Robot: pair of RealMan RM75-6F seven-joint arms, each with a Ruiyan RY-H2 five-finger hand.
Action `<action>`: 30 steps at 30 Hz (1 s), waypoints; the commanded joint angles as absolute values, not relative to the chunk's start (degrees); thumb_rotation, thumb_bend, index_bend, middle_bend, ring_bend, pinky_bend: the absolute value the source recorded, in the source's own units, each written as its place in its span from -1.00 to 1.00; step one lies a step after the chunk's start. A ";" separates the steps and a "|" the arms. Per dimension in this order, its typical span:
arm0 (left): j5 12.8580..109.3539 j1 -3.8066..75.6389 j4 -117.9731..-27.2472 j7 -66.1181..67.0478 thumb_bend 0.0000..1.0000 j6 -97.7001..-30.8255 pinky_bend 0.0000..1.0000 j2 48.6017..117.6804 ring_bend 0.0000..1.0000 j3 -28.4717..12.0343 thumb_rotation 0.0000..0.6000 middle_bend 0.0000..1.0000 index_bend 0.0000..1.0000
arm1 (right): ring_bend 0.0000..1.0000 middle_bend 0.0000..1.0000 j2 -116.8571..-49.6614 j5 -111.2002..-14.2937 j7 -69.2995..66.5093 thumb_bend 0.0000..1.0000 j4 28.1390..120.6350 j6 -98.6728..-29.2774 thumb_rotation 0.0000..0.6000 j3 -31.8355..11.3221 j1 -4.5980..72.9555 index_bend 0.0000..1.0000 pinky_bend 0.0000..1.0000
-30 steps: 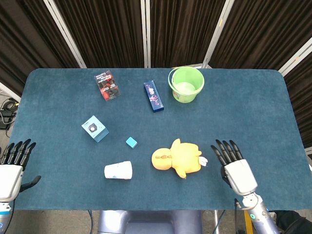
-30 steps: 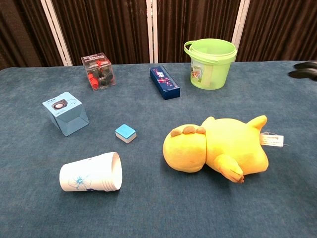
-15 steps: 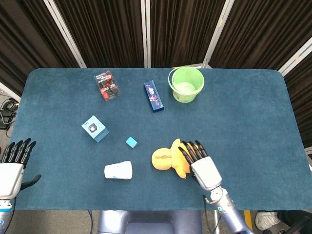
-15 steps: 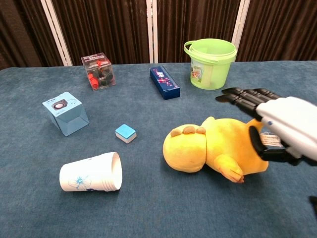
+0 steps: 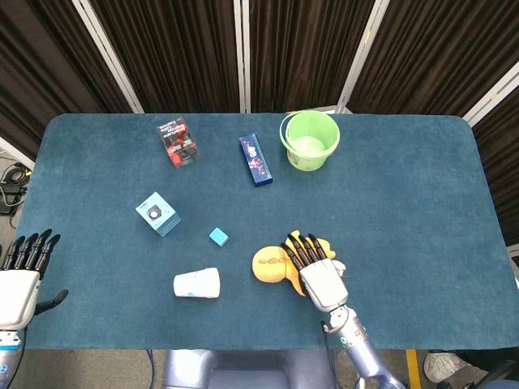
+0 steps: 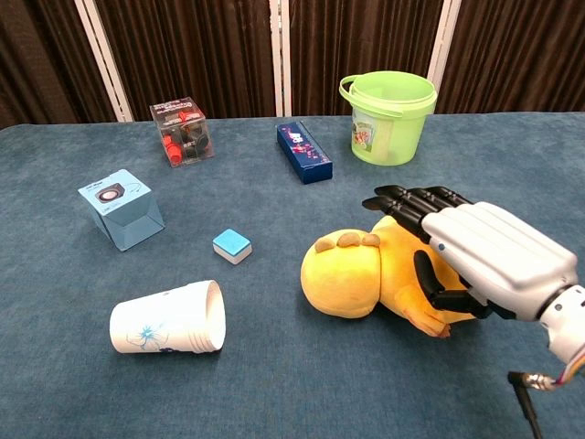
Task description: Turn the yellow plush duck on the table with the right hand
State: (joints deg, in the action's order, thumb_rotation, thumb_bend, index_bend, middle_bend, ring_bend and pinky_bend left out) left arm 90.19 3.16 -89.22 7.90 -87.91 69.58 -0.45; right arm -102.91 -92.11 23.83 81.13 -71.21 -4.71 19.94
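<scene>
The yellow plush duck point(image 5: 268, 266) lies on its side near the table's front edge, head pointing left point(image 6: 343, 274). My right hand point(image 5: 312, 271) lies flat over the duck's body with its fingers stretched out toward the far side. In the chest view the right hand point(image 6: 475, 251) covers the duck's back and tail, and its thumb hangs beside the duck's flank. Whether the palm presses on the plush is not visible. My left hand point(image 5: 20, 275) sits at the front left corner, fingers straight and holding nothing.
A tipped paper cup point(image 5: 197, 284) lies left of the duck, with a small blue block point(image 5: 218, 236) behind it. Further back stand a light blue box point(image 5: 158, 214), a red-and-black box point(image 5: 179, 143), a dark blue carton point(image 5: 255, 160) and a green bucket point(image 5: 309, 139).
My right hand has moved left from the table's right side until it lies over the duck's body. The duck and the left hand have not moved.
</scene>
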 commanded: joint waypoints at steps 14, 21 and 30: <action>89.77 3.53 -89.30 7.87 -0.71 -86.93 -1.00 69.52 -1.00 -0.27 1.00 -1.00 -1.00 | -1.00 -1.00 -108.26 -85.64 29.97 1.00 76.36 -68.20 1.00 -5.68 21.47 -1.00 -1.00; 89.64 3.57 -89.33 7.57 -0.70 -87.00 -1.00 69.45 -1.00 -0.35 1.00 -1.00 -1.00 | -1.00 -1.00 -107.63 -83.04 31.12 1.00 75.10 -68.78 1.00 -7.43 21.76 -1.00 -1.00; 89.86 3.59 -89.41 8.05 -0.70 -87.08 -1.00 69.59 -1.00 -0.20 1.00 -1.00 -1.00 | -1.00 -1.00 -105.35 -81.94 31.17 1.00 77.24 -70.23 1.00 -8.04 21.61 -1.00 -1.00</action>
